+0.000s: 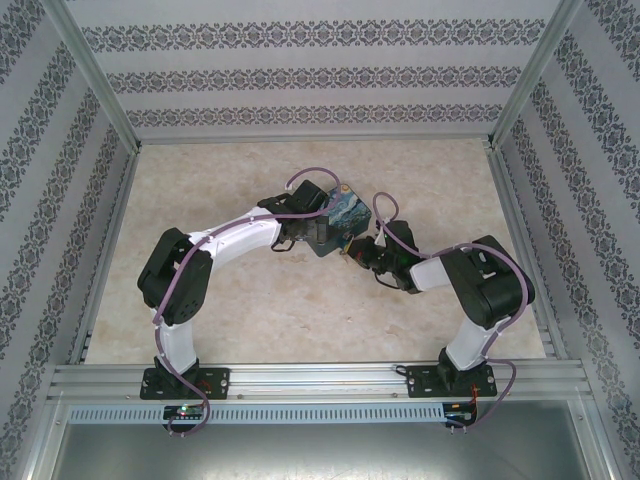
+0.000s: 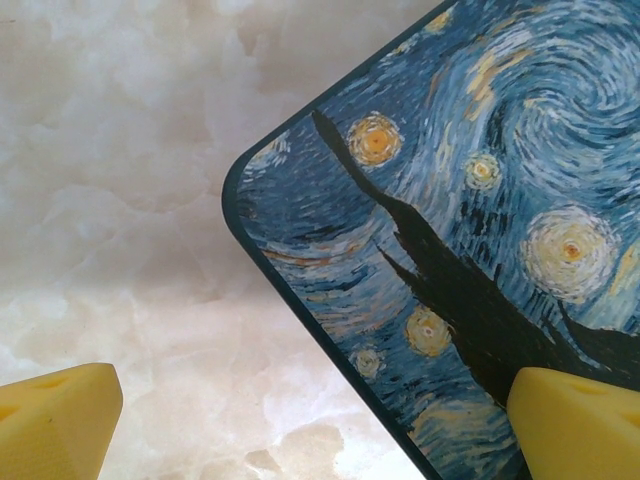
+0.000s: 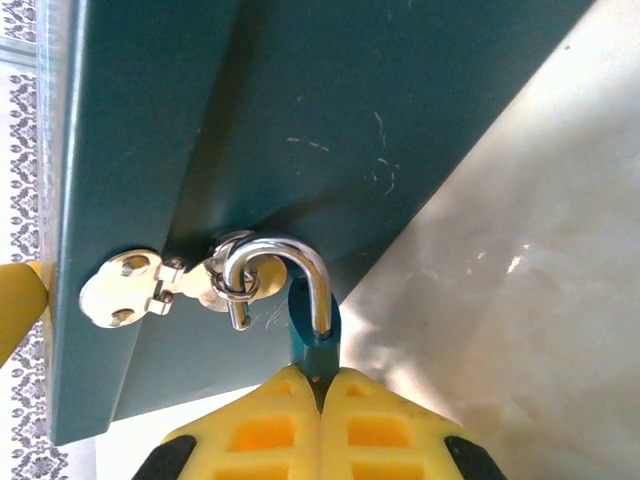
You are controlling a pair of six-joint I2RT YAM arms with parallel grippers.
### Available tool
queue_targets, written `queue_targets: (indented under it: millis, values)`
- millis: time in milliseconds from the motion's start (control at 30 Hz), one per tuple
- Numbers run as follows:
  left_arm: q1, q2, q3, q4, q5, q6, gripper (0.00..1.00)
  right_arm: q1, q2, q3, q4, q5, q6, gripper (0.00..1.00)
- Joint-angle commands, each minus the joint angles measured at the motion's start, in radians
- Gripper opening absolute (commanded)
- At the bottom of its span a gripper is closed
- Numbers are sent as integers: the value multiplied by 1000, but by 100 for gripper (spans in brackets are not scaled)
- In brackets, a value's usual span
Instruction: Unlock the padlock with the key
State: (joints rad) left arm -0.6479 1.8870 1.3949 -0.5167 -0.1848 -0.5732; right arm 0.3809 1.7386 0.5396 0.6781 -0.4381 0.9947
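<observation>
Padlock [image 3: 310, 340] clamped in the right hand [image 3: 320, 385], at the tin's [image 3: 300, 120] right side
Blue body's pinched between the yellow fingers [image 3: 270, 430], shackle hooked through the hasp [image 3: 150, 290]. Left hand [image 2: 315, 425] is spread wide over a tin corner mid-worktop [image 2: 120, 200], grabbing nothing.

1. The padlock [image 3: 321, 310] is tiny, with a blue body and a thin, bright silver shackle bent into a hook.
2. Its body is mostly hidden, pinched between the closed yellow fingers of the right claw [image 3: 320, 385]. The shackle points away from the claw.
3. The shackle's long leg enters the body. The short leg ends bare, clear of the body.
4. The short leg passes through the ring of the silver hasp [image 3: 150, 290] on the dark teal side of the tin [image 3: 300, 120].
</observation>
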Motion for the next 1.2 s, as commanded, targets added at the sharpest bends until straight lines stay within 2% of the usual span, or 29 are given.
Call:
queue_targets:
  millis: [0, 600, 900, 1167]
  values:
    - [-12, 70, -36, -140, 8, 17, 100, -24, 17, 37, 52, -6, 16, 0]
    - [-13, 71, -40, -137, 13, 21, 100, -74, 54, 102, 64, -40, 61, 0]
    - [-13, 69, -45, -140, 13, 23, 100, -119, 109, 168, 22, -143, 45, 0]
    - [-13, 67, -30, -152, 9, 29, 100, -157, 68, 105, 28, -156, 31, 0]
